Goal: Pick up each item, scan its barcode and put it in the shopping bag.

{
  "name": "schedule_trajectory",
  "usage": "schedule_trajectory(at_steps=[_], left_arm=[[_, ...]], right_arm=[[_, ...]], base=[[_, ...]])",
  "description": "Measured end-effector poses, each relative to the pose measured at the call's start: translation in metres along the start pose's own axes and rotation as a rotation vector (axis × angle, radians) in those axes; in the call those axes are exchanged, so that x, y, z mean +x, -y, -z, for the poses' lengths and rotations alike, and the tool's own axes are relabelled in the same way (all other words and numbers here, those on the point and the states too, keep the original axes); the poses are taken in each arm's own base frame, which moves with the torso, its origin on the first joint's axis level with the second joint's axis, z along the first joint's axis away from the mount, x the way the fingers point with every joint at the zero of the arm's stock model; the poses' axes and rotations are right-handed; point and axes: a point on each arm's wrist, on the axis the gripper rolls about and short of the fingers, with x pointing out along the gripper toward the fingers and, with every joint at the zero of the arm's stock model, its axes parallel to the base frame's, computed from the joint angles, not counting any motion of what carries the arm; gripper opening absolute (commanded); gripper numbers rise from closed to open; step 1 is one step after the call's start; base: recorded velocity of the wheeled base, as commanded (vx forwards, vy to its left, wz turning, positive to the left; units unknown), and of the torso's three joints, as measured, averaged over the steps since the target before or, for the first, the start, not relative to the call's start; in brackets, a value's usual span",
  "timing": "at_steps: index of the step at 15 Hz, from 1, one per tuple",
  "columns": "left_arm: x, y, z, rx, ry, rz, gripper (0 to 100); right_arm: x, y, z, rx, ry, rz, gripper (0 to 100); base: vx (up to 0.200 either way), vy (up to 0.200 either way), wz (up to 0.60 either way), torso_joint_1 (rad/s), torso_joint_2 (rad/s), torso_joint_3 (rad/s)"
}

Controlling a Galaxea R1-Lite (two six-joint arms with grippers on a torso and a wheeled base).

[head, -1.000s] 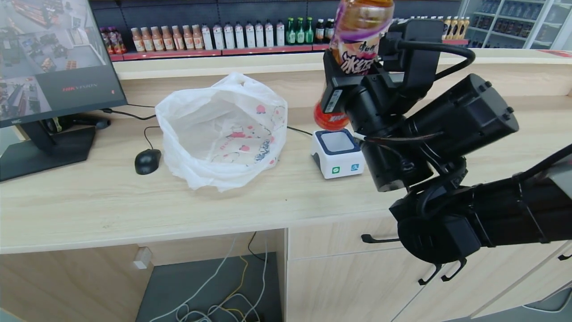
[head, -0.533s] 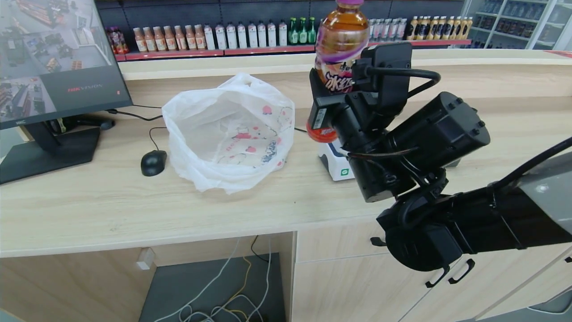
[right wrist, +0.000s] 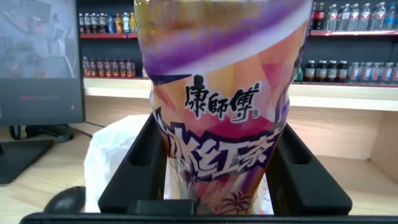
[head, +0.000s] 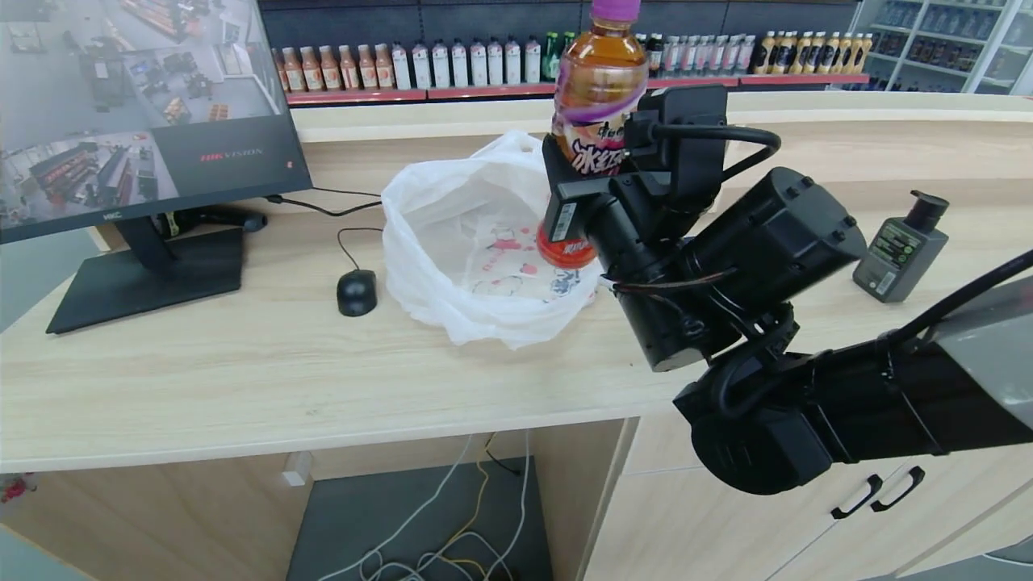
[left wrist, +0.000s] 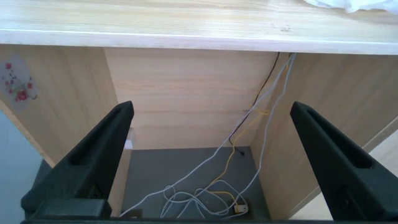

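Note:
A tea bottle (head: pixel 597 97) with amber liquid, a purple cap and a purple and orange label stands upright in my right gripper (head: pixel 593 173), which is shut on its lower half. It hangs over the right rim of the white shopping bag (head: pixel 468 234), whose mouth gapes open on the wooden counter (head: pixel 242 363). From the right wrist, the bottle (right wrist: pixel 224 112) sits between the black fingers (right wrist: pixel 134 168), with the bag (right wrist: pixel 109 155) behind it. My left gripper (left wrist: pixel 211 155) is open in front of the counter's edge, facing the cavity under it.
A monitor (head: pixel 145 121) stands at the back left, and a black mouse (head: pixel 357 292) lies left of the bag. A dark pump bottle (head: pixel 900 250) stands at the right. Loose cables (head: pixel 452 532) lie under the counter. Shelves of bottles (head: pixel 420 64) line the far wall.
The head camera has turned, shifting the scene to the right. My right gripper carried the bottle left, from above the white scanner to the bag's right rim.

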Motion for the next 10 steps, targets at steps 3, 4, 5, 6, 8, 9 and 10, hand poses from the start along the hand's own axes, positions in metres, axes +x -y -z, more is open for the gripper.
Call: schedule_trajectory(at_steps=[3,4,5,6,8,9,10], left_arm=[[0.000,0.000,0.000,0.004,0.000,0.002,100],[0.000,0.000,0.000,0.005,0.000,0.001,100],[0.000,0.000,0.000,0.006,0.000,0.002,100],[0.000,0.000,0.000,0.007,0.000,0.001,100],[0.000,0.000,0.000,0.007,0.000,0.003,100],[0.000,0.000,0.000,0.007,0.000,0.002,100],[0.000,0.000,0.000,0.007,0.000,0.001,100]], right_arm=[[0.000,-0.001,0.004,0.004,-0.033,-0.008,0],[0.001,-0.003,0.007,-0.002,-0.067,-0.019,0],[0.003,-0.004,0.007,0.003,-0.084,-0.026,0],[0.008,-0.006,0.006,0.012,-0.092,-0.030,0],[0.022,-0.006,0.001,0.031,-0.090,-0.015,0],[0.027,-0.009,0.001,0.039,-0.103,-0.025,0],[0.035,-0.010,0.001,0.047,-0.112,-0.024,0]], base=[[0.000,0.067,0.00,0.001,0.00,-0.001],[0.000,0.000,0.00,0.000,0.00,0.000],[0.000,0.000,0.00,0.000,0.00,0.000],[0.000,0.000,0.00,0.000,0.00,0.000],[0.000,0.000,0.00,0.000,0.00,0.000],[0.000,0.000,0.00,0.000,0.00,0.000],[0.000,0.000,0.00,0.000,0.00,0.000]])
